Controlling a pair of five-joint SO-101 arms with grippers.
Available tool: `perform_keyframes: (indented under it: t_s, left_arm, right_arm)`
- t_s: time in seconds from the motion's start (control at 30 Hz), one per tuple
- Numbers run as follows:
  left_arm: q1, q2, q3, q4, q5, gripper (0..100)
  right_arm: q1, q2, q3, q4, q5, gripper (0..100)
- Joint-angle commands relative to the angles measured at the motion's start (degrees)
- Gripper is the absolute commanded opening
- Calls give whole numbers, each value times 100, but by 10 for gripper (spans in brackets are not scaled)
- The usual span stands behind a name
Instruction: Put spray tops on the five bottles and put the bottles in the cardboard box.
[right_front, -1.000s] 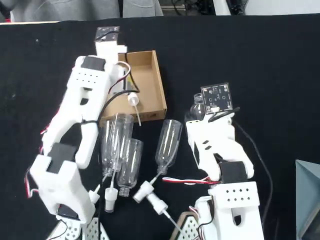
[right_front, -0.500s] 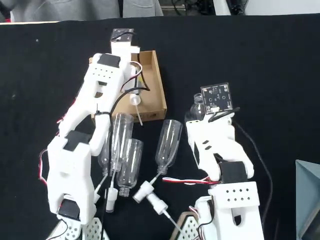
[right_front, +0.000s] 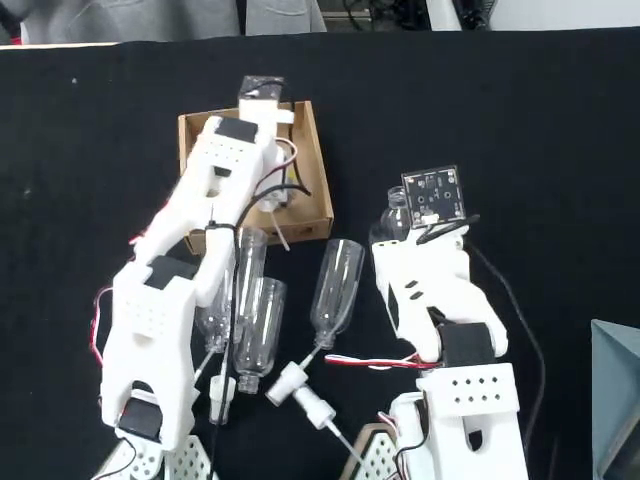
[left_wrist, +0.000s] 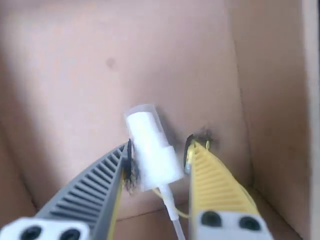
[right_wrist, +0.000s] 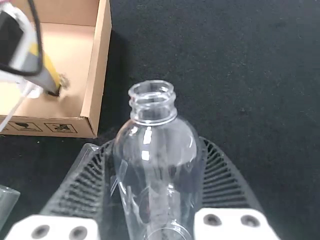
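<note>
My left gripper (right_front: 274, 202) hangs over the open cardboard box (right_front: 321, 170) and is open around a white spray top (right_front: 270, 200) whose thin tube trails down. Against the box floor (left_wrist: 75, 75), the spray top (left_wrist: 150, 150) sits between the grey and yellow fingers of my left gripper (left_wrist: 159, 156). To the right of the box, my right gripper (right_front: 392, 232) is shut on a clear uncapped bottle (right_front: 396, 212). The bottle (right_wrist: 155, 145) stands neck-up in my right gripper (right_wrist: 150, 152), near the box wall (right_wrist: 102, 65).
Four clear bottles (right_front: 337, 285) lie on the black table in front of the box, (right_front: 262, 325), (right_front: 238, 265), partly under the left arm. Loose spray tops (right_front: 288, 382), (right_front: 315, 408), (right_front: 222, 398) lie nearer the arm bases. A grey object (right_front: 615, 400) stands at the right edge.
The left arm has swung right and slightly back over the box, coming down around the spray top. The right arm and its bottle have not moved.
</note>
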Motion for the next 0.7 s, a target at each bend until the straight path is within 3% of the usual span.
perform_keyframes:
  t_s: [0.0,0.17,0.37,0.67]
  left_arm:
    - [57,-44,-330,35,44,173]
    - [57,-97,-330,149,35,77]
    - [84,-114,-391,176,35,58]
    - [66,-97,-1938,1697,35,57]
  right_arm:
    - [167,-110,13,-185,9,113]
    - [167,-110,13,-185,9,113]
    - [167,-110,22,-185,9,113]
    - [167,-110,13,-185,9,113]
